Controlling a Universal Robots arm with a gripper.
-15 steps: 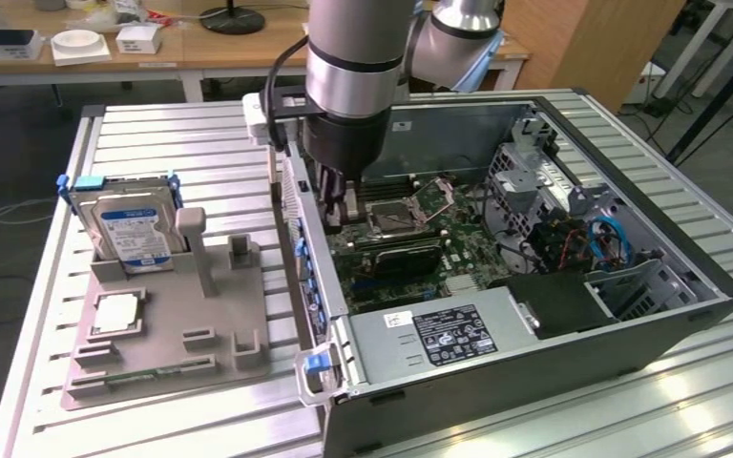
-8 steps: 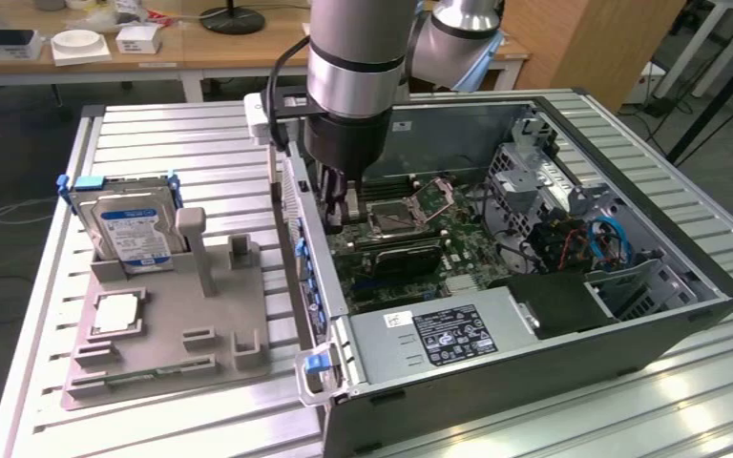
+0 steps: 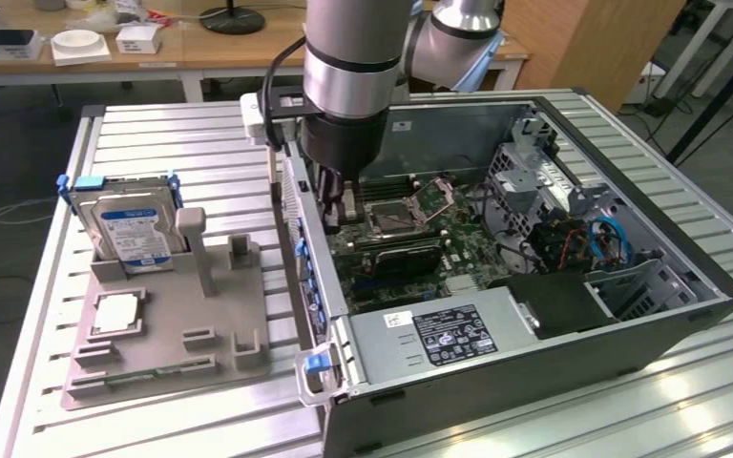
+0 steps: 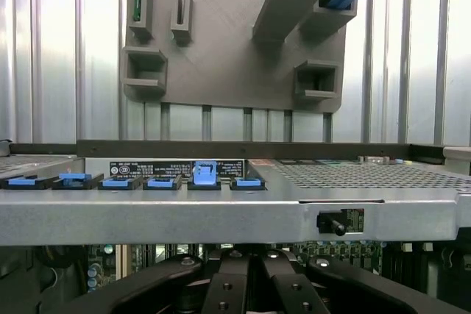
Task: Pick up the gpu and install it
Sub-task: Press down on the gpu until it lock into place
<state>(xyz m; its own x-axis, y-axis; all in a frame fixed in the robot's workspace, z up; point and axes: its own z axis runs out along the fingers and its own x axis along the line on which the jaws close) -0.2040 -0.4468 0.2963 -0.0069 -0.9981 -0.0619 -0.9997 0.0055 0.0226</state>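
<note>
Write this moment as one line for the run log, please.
gripper: lowered inside open black computer case, over green motherboard | silver hard drive with blue-white label: upright in grey holder tray

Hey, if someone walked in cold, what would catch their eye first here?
The arm plunging into the open computer case, its pincer low over the motherboard near the case's wall on the exterior view's left. Next, the silver hard drive with a blue-white label, standing in the grey holder on the exterior view's left.
</note>
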